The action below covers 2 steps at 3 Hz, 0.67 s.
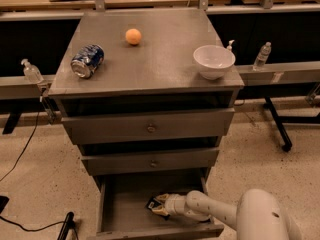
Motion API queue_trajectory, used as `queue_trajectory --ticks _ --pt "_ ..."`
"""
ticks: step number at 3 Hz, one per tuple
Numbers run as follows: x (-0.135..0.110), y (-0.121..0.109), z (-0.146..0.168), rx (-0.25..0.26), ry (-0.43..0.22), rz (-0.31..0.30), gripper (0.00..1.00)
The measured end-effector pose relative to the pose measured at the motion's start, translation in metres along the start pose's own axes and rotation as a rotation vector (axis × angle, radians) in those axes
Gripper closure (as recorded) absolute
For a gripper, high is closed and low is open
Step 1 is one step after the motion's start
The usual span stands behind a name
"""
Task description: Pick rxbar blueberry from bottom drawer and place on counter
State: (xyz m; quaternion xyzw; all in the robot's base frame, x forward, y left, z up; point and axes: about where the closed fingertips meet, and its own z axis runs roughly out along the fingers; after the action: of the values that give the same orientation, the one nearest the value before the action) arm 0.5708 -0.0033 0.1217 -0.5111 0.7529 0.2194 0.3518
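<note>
Lying in bottom drawer (125, 206): rxbar blueberry (151, 203), at tip of hand (161, 205); grip: cannot tell.

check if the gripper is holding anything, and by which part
Cannot tell. The gripper is in the bottom drawer, right at the rxbar blueberry and covering its right end, but a grip on it is not visible.
</note>
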Motion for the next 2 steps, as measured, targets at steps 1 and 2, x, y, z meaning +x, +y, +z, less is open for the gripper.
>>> queue_trajectory --ticks 1,2 --pt "0.0138 -0.0009 -0.0050 0.020 0.036 -0.004 0.86" --pt "0.0153 -0.0013 -0.0074 0.022 0.039 -0.003 1.00"
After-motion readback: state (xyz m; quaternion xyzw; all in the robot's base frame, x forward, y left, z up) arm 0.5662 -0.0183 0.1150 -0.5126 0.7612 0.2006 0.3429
